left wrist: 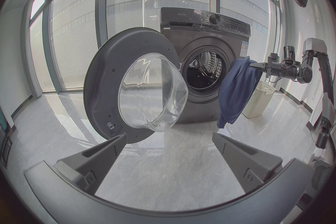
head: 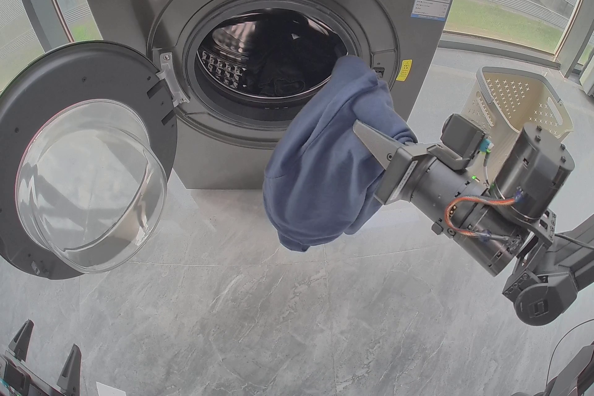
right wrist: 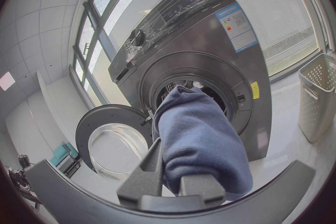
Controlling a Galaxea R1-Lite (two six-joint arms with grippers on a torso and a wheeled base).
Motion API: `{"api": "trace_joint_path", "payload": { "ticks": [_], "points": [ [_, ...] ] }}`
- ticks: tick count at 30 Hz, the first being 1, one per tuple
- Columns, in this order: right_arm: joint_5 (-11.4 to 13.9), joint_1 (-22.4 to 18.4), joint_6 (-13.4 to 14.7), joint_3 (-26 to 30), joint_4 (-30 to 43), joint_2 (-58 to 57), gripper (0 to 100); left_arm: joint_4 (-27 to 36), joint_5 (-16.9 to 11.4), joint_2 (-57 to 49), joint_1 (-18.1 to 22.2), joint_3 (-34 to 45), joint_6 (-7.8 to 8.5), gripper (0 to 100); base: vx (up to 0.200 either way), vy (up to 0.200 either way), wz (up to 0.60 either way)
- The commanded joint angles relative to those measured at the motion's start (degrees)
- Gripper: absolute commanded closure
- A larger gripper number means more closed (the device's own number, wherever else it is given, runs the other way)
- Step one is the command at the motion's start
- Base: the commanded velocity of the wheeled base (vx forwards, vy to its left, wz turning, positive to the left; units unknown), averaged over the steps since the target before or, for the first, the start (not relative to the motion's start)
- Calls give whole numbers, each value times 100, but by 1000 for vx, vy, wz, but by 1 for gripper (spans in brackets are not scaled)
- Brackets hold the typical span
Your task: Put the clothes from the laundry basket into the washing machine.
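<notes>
Washing machine [head: 124, 1] holding dark clothes [head: 278, 72], blue garment [head: 322, 174] pinched by right gripper [right wrist: 176, 168]

The right arm [head: 461, 190] is showing dark grey round casings, orange cable [head: 471, 199] looping at the wrist, right gripper [head: 366, 137] tapering into grey wedges.

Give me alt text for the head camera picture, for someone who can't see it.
The right gripper holds a blue garment hanging in front of the open washing machine. Its door is swung wide at left; a laundry basket stands on the floor at right.
</notes>
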Motion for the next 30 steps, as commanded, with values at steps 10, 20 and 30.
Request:
{"api": "trace_joint_path", "payload": {
  "ticks": [10, 20, 30],
  "points": [
    [-177, 27, -18, -582, 255, 305, 100, -16, -37, -88, 2, 101, 113, 0, 0, 0, 0],
    [-572, -8, -220, -995, 484, 480, 100, -596, -793, 1310, -595, -883, -81, 0, 0, 0, 0],
    [-643, -26, -194, -1355, 457, 586, 100, -2644, -1390, 4448, -1255, -1094, -116, 0, 0, 0, 0]
  ]
}}
